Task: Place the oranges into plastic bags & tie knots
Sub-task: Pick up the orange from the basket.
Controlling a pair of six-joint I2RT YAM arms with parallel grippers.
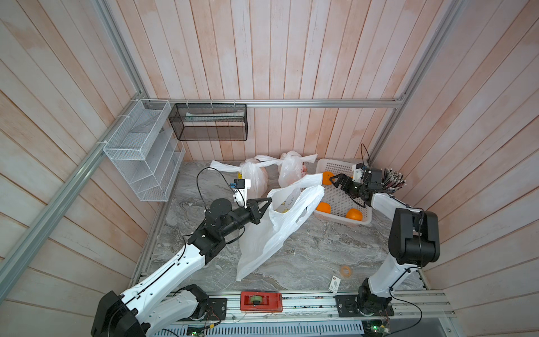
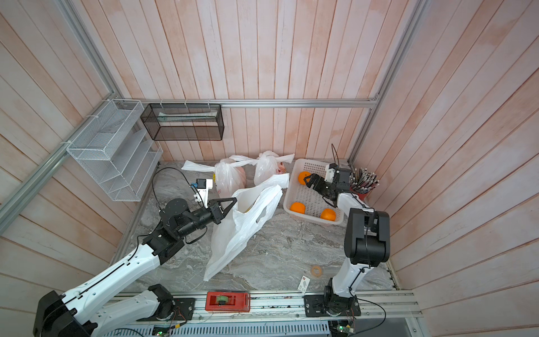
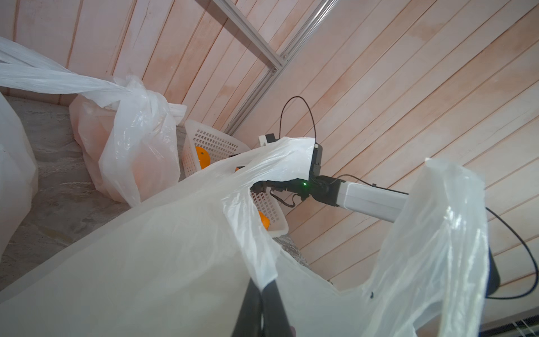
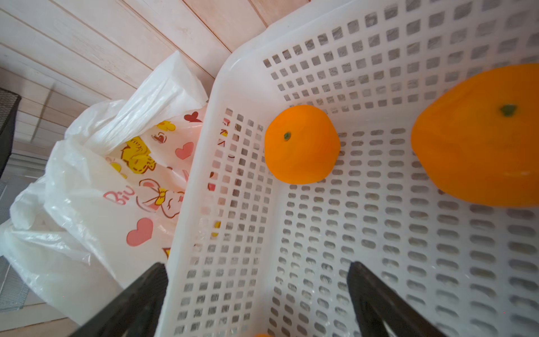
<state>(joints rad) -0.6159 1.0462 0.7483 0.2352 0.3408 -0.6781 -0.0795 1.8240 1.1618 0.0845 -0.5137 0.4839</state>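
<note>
Only one word can be read: "Biu", printed in pink letters on a plastic bag (image 4: 87, 181) that lies at ten o'clock of the white basket (image 4: 204, 163). The print on the small card (image 1: 334, 283) cannot be made out.

Four oranges (image 1: 323, 207) sit in the white basket (image 1: 341, 221): two at the near end, two at the far end, all glossy bright orange. Two plastic bags (image 1: 253, 181) stand stuffed at the back of the table (image 1: 306, 251), orange glowing faintly through, and both are closed with knots (image 1: 288, 157), handle ends poking out sideways. The third bag (image 1: 271, 233) is untied and pretty much limp. It slants up off the table with its mouth open, one handle just beside the basket.
</note>
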